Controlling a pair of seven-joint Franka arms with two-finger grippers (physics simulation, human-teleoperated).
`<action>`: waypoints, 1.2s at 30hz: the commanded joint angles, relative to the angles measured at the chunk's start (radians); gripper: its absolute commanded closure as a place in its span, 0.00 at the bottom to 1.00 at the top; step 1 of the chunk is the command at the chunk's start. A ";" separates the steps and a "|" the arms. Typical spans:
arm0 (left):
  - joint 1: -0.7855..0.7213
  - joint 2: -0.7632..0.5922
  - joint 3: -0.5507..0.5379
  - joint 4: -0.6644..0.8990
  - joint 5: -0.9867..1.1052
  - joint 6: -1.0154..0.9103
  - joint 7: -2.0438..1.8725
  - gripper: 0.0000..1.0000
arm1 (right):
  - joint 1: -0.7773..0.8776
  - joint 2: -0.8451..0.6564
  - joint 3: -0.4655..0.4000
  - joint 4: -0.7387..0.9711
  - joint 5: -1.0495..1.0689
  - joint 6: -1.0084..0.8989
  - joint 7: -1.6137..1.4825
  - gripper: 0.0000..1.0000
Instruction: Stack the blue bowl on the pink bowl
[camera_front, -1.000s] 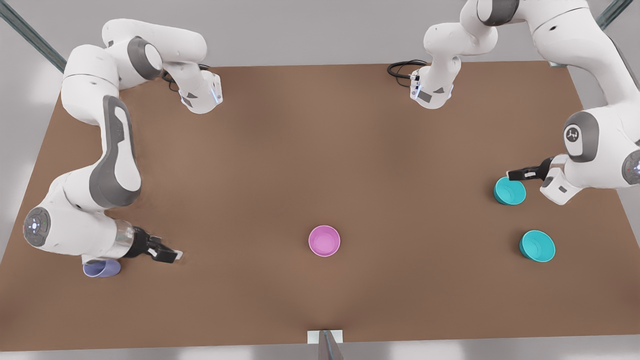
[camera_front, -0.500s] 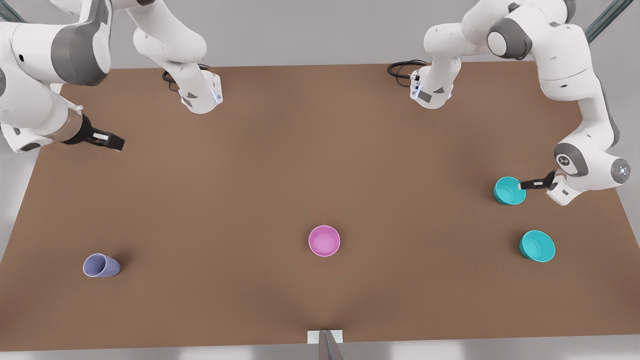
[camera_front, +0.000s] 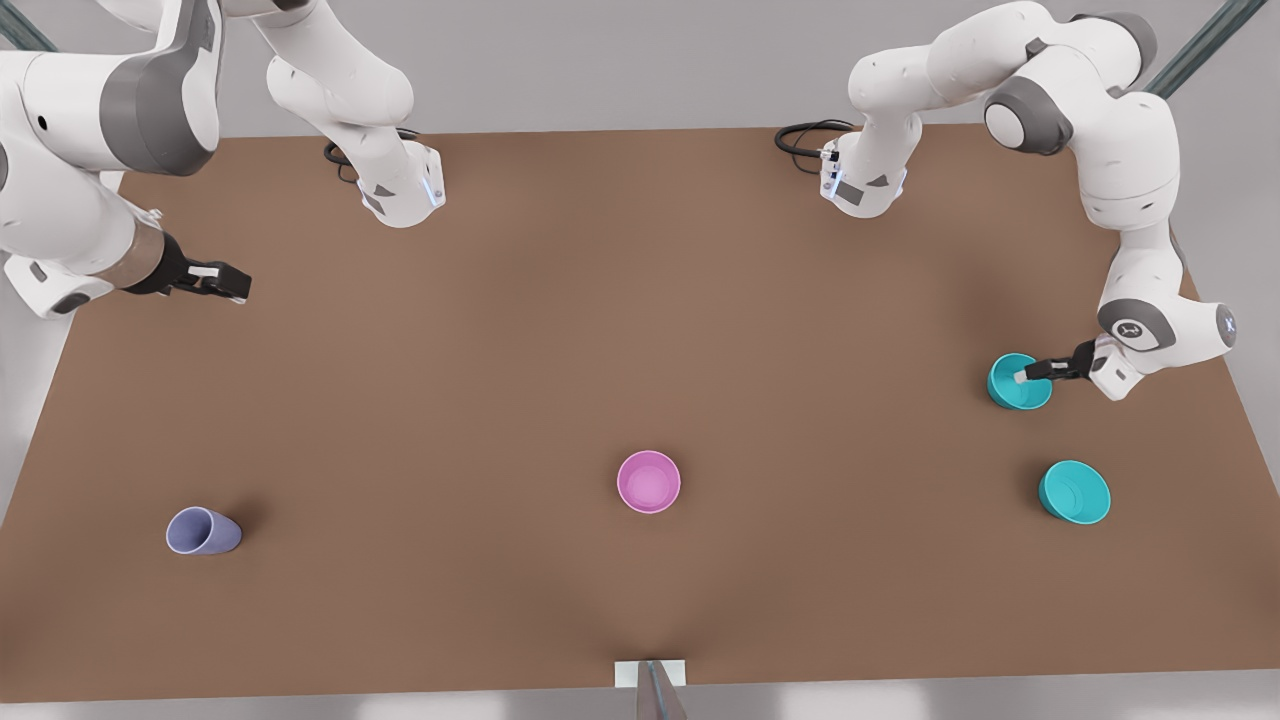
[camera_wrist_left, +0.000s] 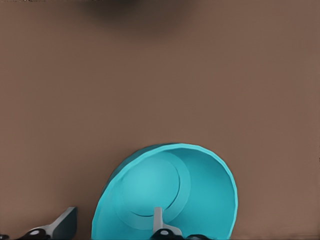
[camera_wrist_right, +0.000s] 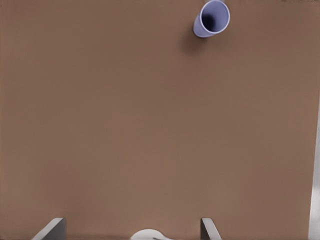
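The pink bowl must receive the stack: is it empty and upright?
Yes. The pink bowl stands upright, mouth up, bare inside, alone at mid-table.

Pink bowl (camera_front: 648, 481) mid-table, blue bowl (camera_front: 1019, 382) toward the front view's right, cup (camera_front: 203, 531) perhaps upright, far left.
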 joint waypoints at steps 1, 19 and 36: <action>-0.001 -0.004 0.000 0.001 -0.005 -0.012 0.259 0.52 | 0.000 -0.001 0.000 0.000 0.001 0.002 -0.114 0.00; -0.806 0.110 -0.119 0.720 0.166 -0.530 -1.227 0.79 | 0.001 0.002 -0.015 0.002 0.002 0.002 -0.117 0.00; -0.766 0.378 -0.265 1.018 0.162 -0.193 -1.871 0.79 | 0.014 0.012 -0.037 0.002 0.002 0.005 -0.122 0.00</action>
